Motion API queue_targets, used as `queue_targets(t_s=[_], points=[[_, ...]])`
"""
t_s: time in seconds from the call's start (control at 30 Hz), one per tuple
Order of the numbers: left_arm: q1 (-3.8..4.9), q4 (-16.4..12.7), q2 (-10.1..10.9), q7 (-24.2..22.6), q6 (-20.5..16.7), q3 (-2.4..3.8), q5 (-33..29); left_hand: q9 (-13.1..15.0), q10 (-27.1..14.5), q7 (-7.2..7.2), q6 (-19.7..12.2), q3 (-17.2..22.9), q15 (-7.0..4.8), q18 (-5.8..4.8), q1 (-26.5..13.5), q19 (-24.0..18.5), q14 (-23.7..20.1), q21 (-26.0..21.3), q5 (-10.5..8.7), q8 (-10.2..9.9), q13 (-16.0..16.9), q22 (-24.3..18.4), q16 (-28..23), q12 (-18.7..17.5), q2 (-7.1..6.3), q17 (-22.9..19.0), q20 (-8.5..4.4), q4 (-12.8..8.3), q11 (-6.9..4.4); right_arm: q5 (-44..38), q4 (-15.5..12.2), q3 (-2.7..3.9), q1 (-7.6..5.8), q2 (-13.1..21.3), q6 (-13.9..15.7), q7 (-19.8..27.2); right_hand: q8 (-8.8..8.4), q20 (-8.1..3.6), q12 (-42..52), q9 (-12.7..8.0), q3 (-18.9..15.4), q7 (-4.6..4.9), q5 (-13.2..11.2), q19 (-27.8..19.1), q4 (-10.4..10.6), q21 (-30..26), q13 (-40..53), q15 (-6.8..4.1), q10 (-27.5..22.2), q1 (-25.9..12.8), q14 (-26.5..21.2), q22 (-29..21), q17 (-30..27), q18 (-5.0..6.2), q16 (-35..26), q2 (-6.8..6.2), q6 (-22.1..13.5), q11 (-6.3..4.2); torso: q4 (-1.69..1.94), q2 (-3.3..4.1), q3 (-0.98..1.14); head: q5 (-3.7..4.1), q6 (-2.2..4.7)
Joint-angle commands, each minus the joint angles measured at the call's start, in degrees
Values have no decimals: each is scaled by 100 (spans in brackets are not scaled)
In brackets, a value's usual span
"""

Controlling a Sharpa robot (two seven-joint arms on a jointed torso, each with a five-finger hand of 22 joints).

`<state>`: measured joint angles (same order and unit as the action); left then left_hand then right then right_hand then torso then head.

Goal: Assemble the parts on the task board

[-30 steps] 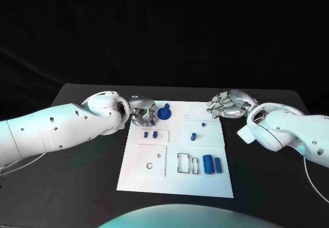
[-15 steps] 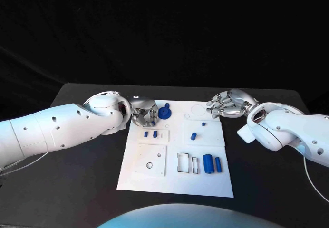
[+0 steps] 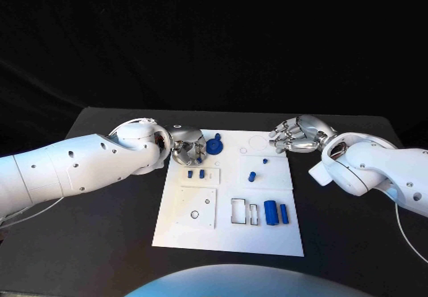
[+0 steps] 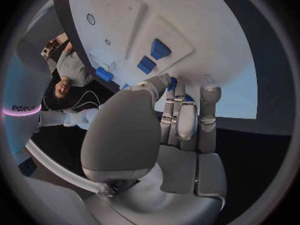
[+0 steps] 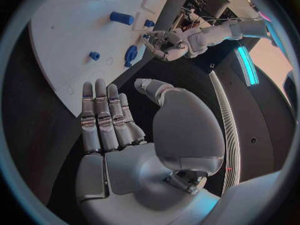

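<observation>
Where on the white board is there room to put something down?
The task board's near strip, below the two blue cylinders, is bare. The far left corner is crowded: the left hand sits by the blue knob.

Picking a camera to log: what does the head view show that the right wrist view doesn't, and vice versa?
Head: two blue cylinders beside the slots at the near end of the board. Right wrist: the palm of the right hand, holding nothing. Both: the board, the left hand and the round blue piece next to it.
</observation>
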<state>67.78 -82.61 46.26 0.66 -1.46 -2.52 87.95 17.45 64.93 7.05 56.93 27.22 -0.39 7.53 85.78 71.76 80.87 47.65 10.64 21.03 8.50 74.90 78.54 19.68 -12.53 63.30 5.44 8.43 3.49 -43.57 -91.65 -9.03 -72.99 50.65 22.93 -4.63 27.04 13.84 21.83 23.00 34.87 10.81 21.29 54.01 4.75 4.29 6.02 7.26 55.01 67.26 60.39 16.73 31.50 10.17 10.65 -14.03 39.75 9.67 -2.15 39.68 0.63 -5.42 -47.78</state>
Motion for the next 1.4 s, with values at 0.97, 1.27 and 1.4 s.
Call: queue_targets(t_s=[0.97, 1.27, 1.4], points=[[-20, -45, 26, 79, 113, -9, -31, 48, -474, -9, -265, -18, 186, -12, -412, -179, -277, -153, 228, -327, 0, 491, -49, -203, -172, -268, 169, -139, 210, -16, 14, 0, 3, -2, -32, 51, 44, 1, 41, -16, 12, 214, 20, 10, -33, -32, -20, -17, -47, 4, -10, -26, -9, 34, -34, 44, -37, -13, 1, -2, 2, -16, -6], [-25, -53, 33, 65, 36, -9, -34, 57, -560, -10, -272, -26, 211, -13, -434, -186, -320, -146, 241, -339, 7, 491, -60, -206, -182, -319, 189, -159, 240, -11, 26, 0, 3, -3, -60, 41, 45, 1, 42, -17, 11, 214, 18, 10, -32, -32, -22, -16, -47, 1, -12, -30, -9, 33, -36, 43, -37, -13, 0, -1, 2, -20, -2], [-27, -52, 34, 55, -8, -9, -40, 54, -629, -32, -338, -31, 238, -15, -452, -192, -346, -141, 246, -382, 21, 491, -55, -190, -189, -339, 212, -181, 269, -5, 30, 0, 3, -4, -69, 38, 45, 1, 42, -17, 11, 214, 18, 10, -32, -32, -22, -16, -47, 1, -12, -30, -9, 33, -36, 43, -37, -13, 2, -1, 2, -19, -1]])
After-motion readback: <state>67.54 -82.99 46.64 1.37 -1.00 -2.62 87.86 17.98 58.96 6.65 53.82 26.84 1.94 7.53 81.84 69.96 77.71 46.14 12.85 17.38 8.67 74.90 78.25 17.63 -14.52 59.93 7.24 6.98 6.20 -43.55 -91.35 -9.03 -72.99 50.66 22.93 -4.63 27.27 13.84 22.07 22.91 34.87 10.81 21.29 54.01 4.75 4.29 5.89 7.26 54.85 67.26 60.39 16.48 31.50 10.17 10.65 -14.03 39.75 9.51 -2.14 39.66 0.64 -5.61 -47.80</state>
